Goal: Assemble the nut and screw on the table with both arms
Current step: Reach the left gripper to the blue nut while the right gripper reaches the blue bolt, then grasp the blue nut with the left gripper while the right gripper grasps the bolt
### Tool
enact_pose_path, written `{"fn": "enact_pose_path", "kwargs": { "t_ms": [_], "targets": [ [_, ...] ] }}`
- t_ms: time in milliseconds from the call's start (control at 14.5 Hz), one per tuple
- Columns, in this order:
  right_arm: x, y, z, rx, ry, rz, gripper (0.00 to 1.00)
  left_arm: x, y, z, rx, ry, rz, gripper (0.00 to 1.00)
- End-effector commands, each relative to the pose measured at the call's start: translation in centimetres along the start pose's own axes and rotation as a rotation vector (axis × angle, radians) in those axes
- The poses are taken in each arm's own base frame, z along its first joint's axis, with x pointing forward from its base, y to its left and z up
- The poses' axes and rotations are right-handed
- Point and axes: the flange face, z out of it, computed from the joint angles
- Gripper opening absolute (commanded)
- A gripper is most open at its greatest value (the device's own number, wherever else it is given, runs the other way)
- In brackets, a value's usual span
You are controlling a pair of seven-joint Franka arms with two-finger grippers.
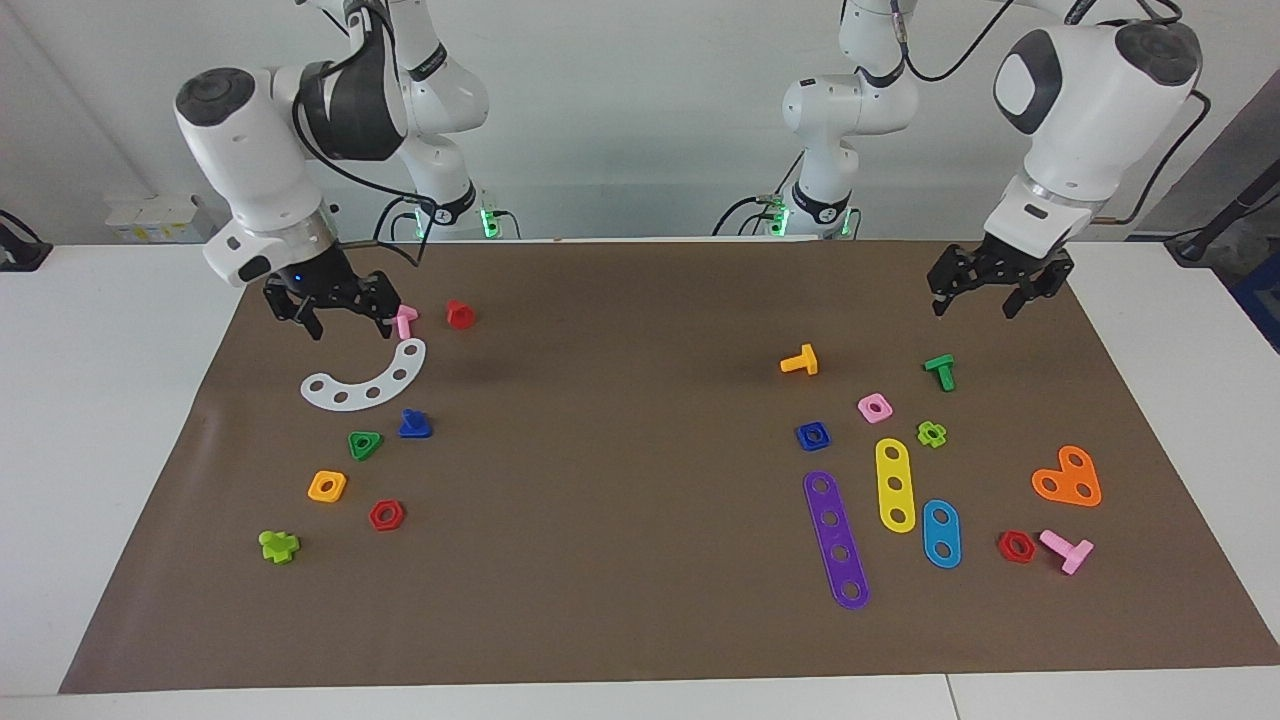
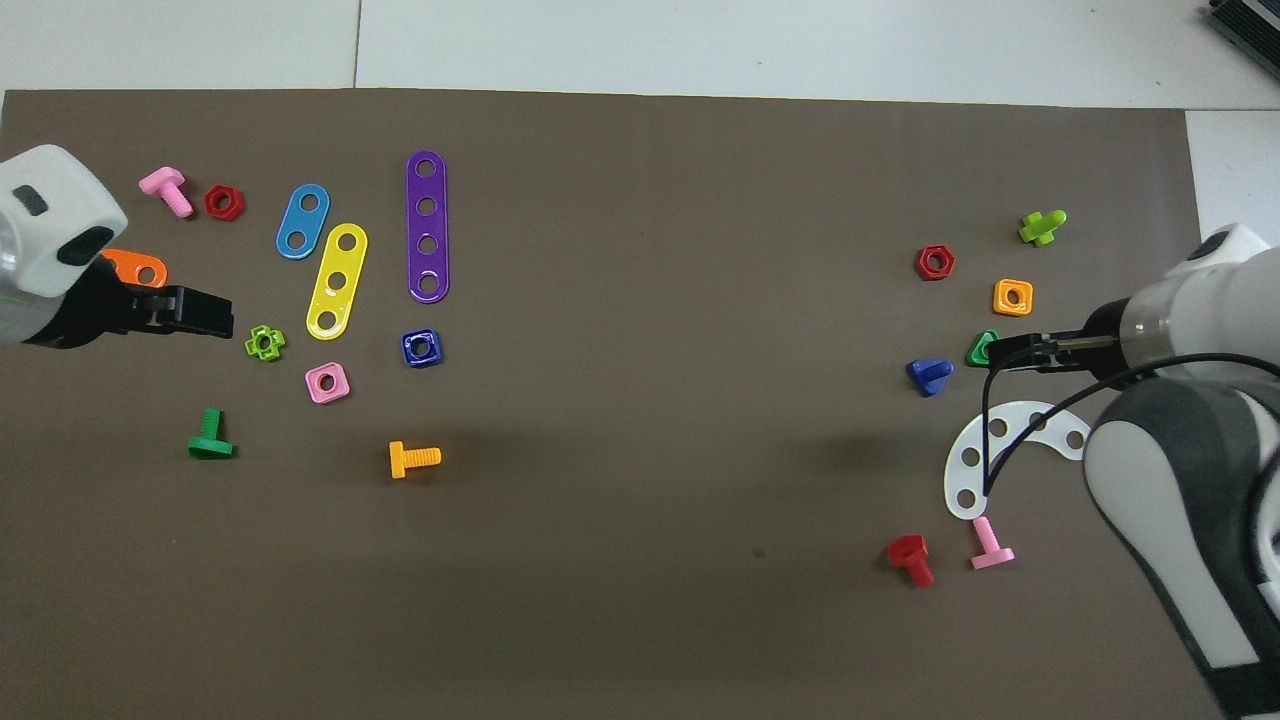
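Note:
The dark-blue square nut (image 1: pixel 812 436) (image 2: pixel 421 348) lies flat on the brown mat (image 1: pixel 620 480) toward the left arm's end, beside the pink square nut (image 1: pixel 874 407). The dark-blue screw (image 1: pixel 414 424) (image 2: pixel 930 375) rests on its triangular head, stem up, toward the right arm's end, beside the green triangular nut (image 1: pixel 364 444). My right gripper (image 1: pixel 350 325) (image 2: pixel 1000 355) is open and empty, raised over the white curved strip (image 1: pixel 365 380). My left gripper (image 1: pixel 975 307) (image 2: pixel 215 315) is open and empty, raised over the mat near the green cross nut.
Near the blue nut lie an orange screw (image 1: pixel 800 361), purple (image 1: pixel 836 540), yellow (image 1: pixel 894 484) and blue (image 1: pixel 940 533) strips and a green cross nut (image 1: pixel 931 433). Near the blue screw lie an orange square nut (image 1: pixel 327 486), red hex nut (image 1: pixel 386 514), pink screw (image 1: pixel 405 321) and red screw (image 1: pixel 460 314).

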Motion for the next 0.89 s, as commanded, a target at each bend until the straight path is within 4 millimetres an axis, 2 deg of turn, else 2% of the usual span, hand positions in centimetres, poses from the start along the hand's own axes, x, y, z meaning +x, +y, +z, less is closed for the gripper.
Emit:
{"fn": "enact_pose_path", "kwargs": {
  "t_ms": [0, 138, 275, 413, 550, 688, 757, 825],
  "targets": [
    [2.2, -1.6, 6.0, 0.034, 0.006, -0.096, 1.00, -0.9, 3.2, 2.6, -0.012, 0.032, -0.067, 1.00],
    [2.8, -1.5, 9.3, 0.038, 0.018, -0.138, 0.99, -0.9, 5.3, 5.4, -0.015, 0.030, -0.061, 1.00],
    [3.0, -1.4, 12.2, 0.035, 0.018, -0.179, 0.95, -0.7, 7.1, 8.2, -0.016, 0.023, -0.043, 1.00],
    [2.8, -1.3, 14.6, 0.025, 0.045, -0.202, 0.88, -0.1, 8.1, 10.5, -0.018, 0.029, -0.064, 0.99],
    [2.5, -1.2, 15.1, 0.024, 0.041, -0.205, 0.81, -0.4, 8.4, 12.6, -0.023, 0.059, -0.062, 0.99],
    [2.0, -1.1, 15.4, 0.025, 0.029, -0.229, 0.70, -0.3, 8.5, 14.4, -0.025, 0.070, -0.063, 0.98],
    [1.7, -0.9, 15.6, 0.026, 0.023, -0.236, 0.62, -0.1, 8.7, 15.6, -0.024, 0.061, -0.070, 0.96],
    [1.5, -0.7, 15.8, 0.026, 0.018, -0.234, 0.58, 0.2, 9.2, 17.0, -0.025, 0.062, -0.074, 0.95]
  ]
}}
